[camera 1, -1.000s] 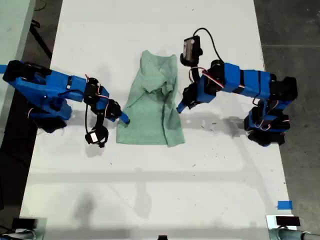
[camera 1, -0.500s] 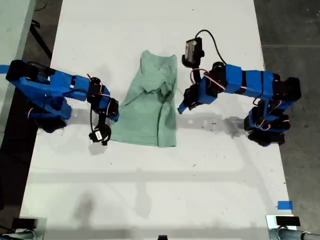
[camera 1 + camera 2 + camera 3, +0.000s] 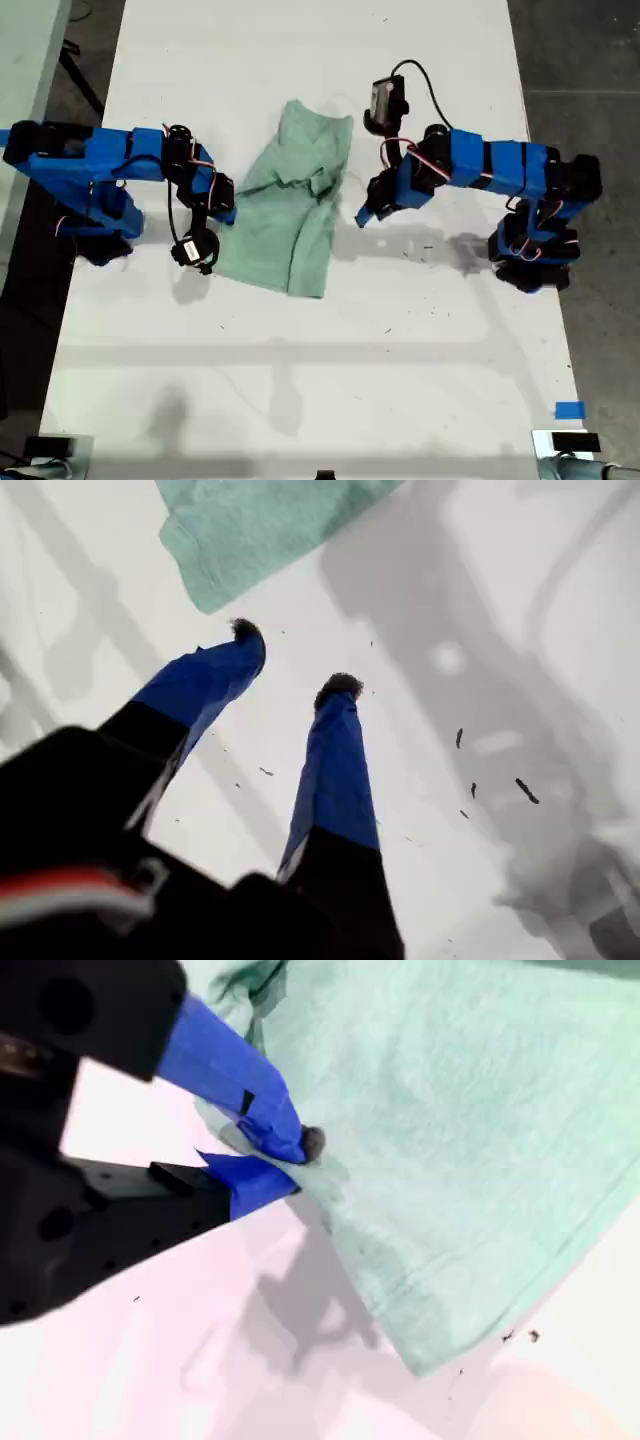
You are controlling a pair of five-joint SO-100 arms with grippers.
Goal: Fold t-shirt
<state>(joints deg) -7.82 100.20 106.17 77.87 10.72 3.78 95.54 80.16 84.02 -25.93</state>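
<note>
The small pale mint-green cloth t-shirt [image 3: 290,210] lay rumpled and partly folded near the middle of the white bench [image 3: 300,380], narrow at its far end and wider toward the near one, with soft creases bunched across its centre. The knit looked thin and limp, and a stitched hem ran along one edge in the second wrist view.

My second gripper [image 3: 285,1165], with blue tape-wrapped fingers [image 3: 235,1075] on a black body, was pinched on the t-shirt's edge at the exterior view's left, the cloth drawn up slightly between the tips. My first gripper [image 3: 292,658] stood at the exterior view's right, its two blue fingers spread, with nothing between them, just beside the cloth but not touching it; only bare bench showed under the tips.

A few dark specks [image 3: 525,790] dotted the bench. A scrap of blue tape [image 3: 569,410] sat near the exterior view's lower right corner, well apart from everything.
</note>
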